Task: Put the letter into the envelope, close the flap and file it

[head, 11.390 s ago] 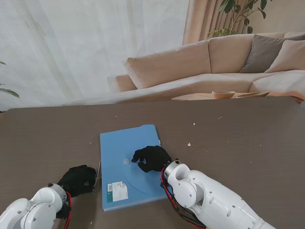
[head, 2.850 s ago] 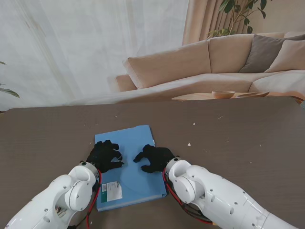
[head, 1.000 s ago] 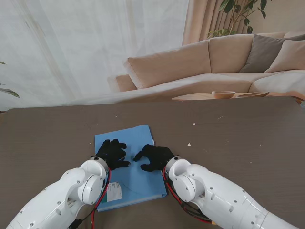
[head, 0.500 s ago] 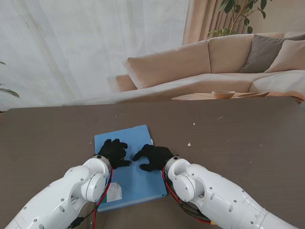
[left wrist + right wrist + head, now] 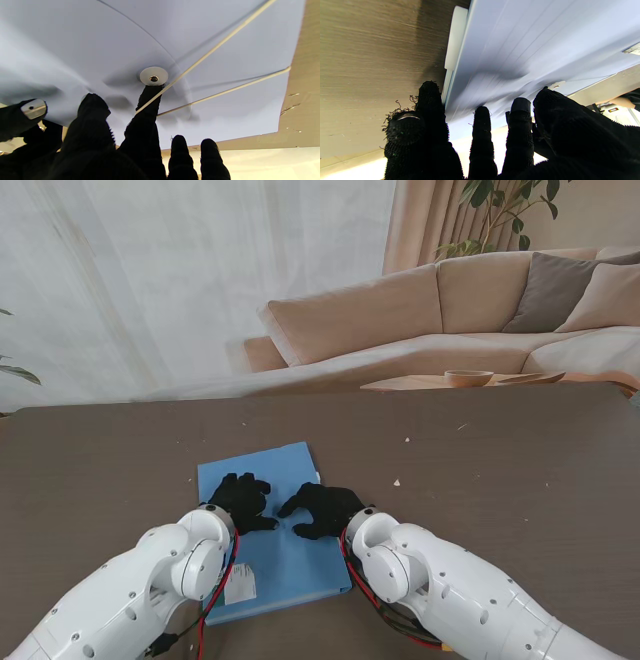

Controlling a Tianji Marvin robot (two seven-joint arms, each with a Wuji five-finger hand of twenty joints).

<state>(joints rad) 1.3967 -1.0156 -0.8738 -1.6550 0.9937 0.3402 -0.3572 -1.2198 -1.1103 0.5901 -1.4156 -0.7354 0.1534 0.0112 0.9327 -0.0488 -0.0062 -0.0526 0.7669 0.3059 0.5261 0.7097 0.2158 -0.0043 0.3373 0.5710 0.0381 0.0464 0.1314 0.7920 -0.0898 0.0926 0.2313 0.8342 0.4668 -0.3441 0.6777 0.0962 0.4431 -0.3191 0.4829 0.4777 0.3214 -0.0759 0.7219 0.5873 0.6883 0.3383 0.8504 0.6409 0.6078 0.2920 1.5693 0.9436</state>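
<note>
So the flat light-blue plastic envelope is lying on the dark brown wood-grain desk, right under both palms. The left robot hand in its black glove has its fingers spread out on it. One fingertip is parked right next to the round white string-closure button, and a thin white string runs across that finger. The right robot hand is just beside the left one, fingers loosely curled over the envelope and gripping nothing. A white sheet edge pokes out past the envelope's side near the right fingers.
</note>
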